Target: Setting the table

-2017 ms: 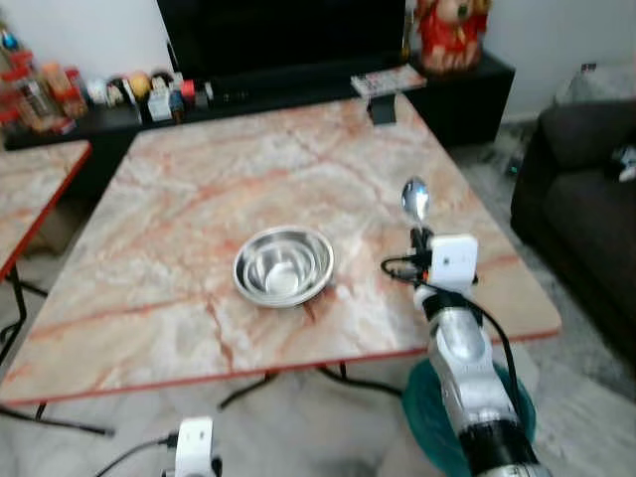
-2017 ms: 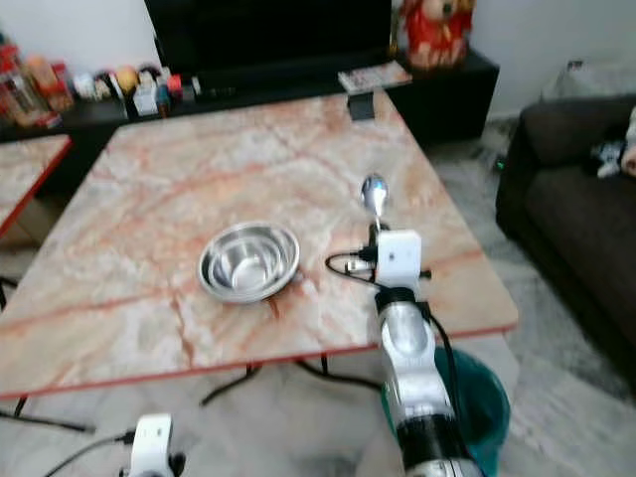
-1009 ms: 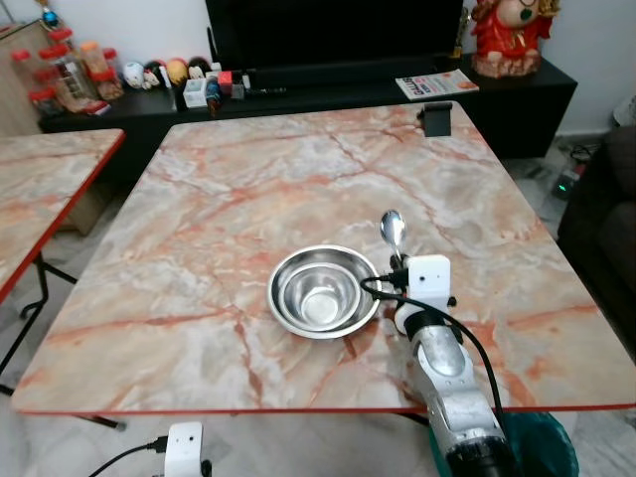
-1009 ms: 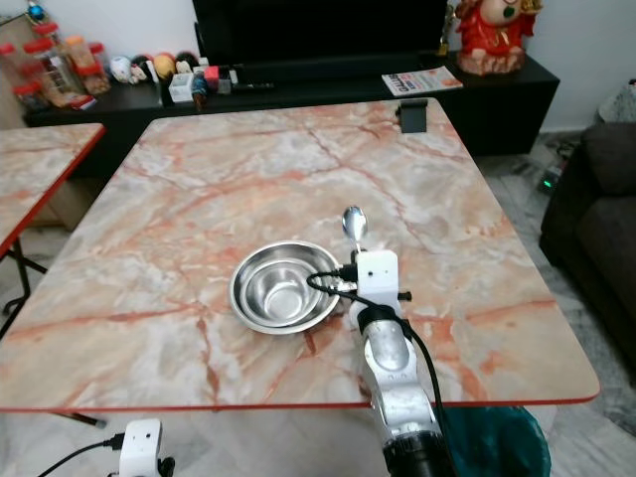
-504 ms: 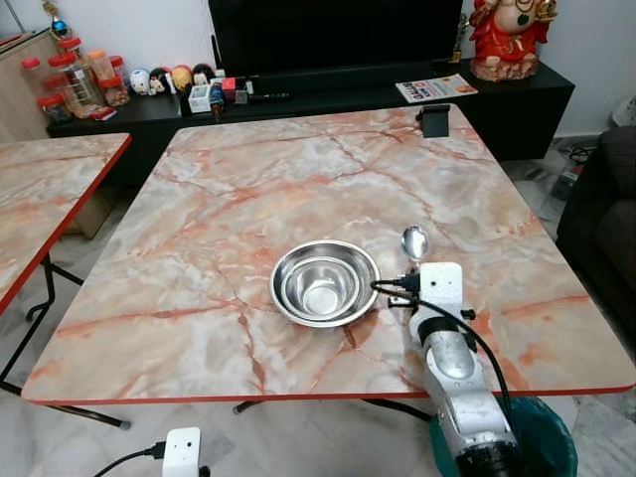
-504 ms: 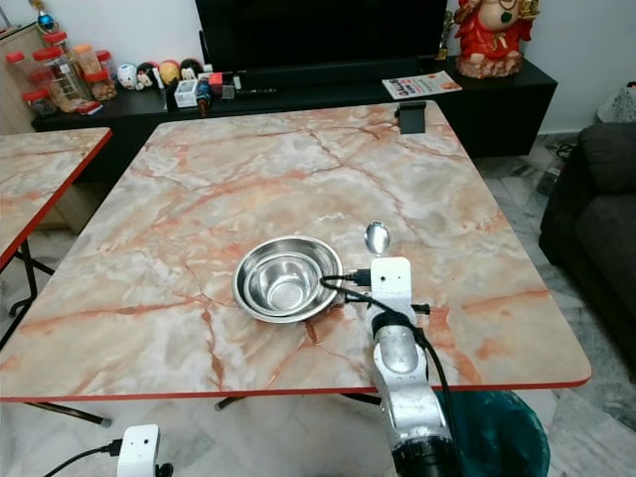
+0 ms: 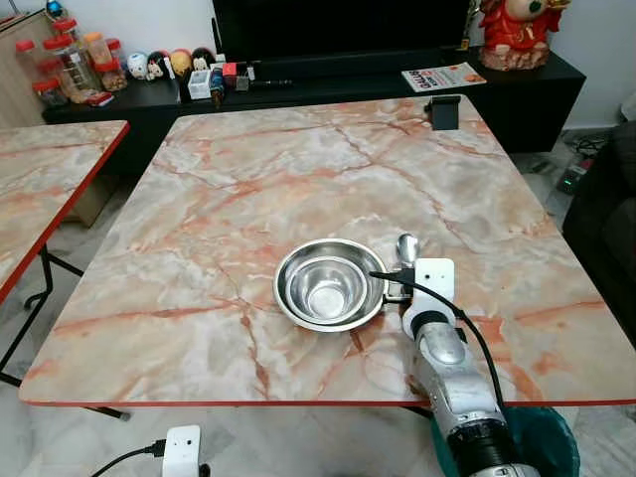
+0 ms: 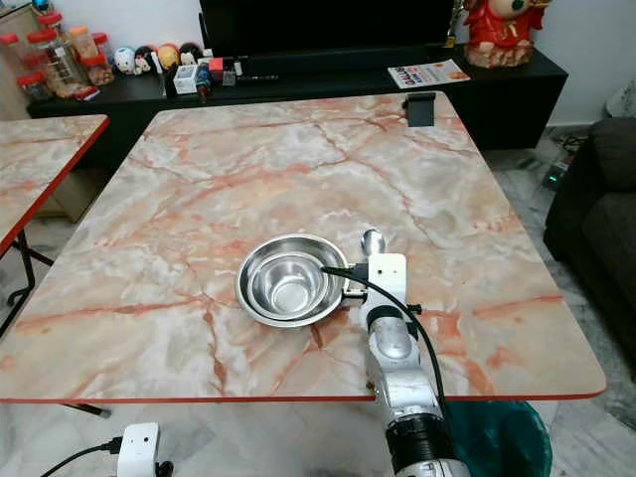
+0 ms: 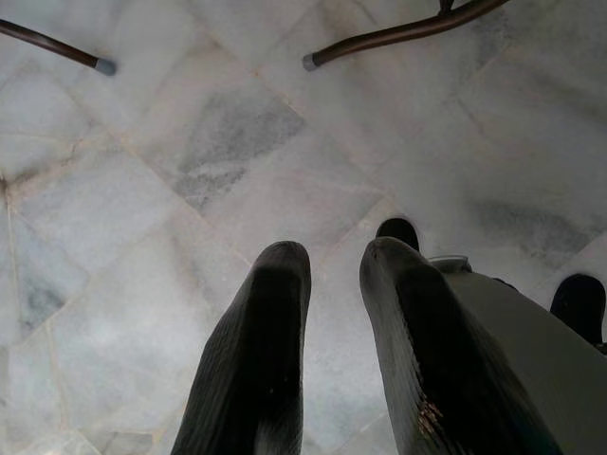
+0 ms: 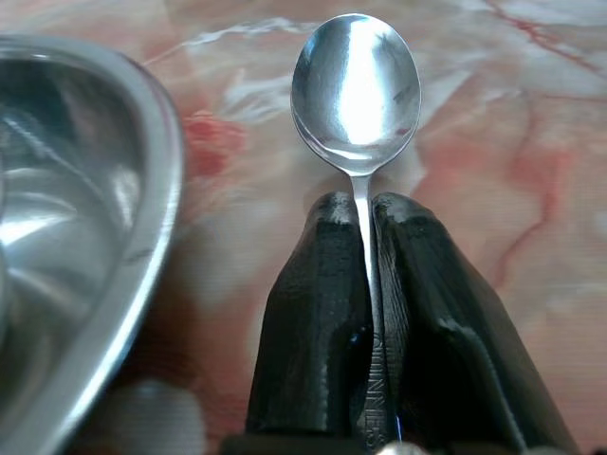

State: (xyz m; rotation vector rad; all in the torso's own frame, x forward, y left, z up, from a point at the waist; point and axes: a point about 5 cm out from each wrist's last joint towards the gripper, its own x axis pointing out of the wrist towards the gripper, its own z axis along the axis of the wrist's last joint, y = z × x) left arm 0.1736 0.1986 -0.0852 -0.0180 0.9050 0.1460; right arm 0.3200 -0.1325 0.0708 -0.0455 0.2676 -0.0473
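A steel bowl [image 7: 329, 284] rests on the marble table [image 7: 248, 199] near its front edge. My right gripper [image 10: 360, 213] is shut on the handle of a steel spoon [image 10: 356, 90], whose bowl-end [image 7: 406, 247] pokes out just right of the steel bowl's rim, low over the tabletop. My left gripper [image 9: 327, 261] hangs beside me over the pale floor tiles, its fingers a little apart with nothing between them.
A small dark stand [image 7: 444, 111] sits at the table's far right edge. Behind it runs a black TV bench [image 7: 298, 84] with jars and trinkets. A second marble table [image 7: 40, 189] stands left, a dark sofa [image 8: 601, 199] right, a teal bin [image 7: 542, 437] under my right arm.
The camera has steadied and shifted. My right gripper has carried the spoon leftward and lower, so it now sits close beside the bowl's right rim.
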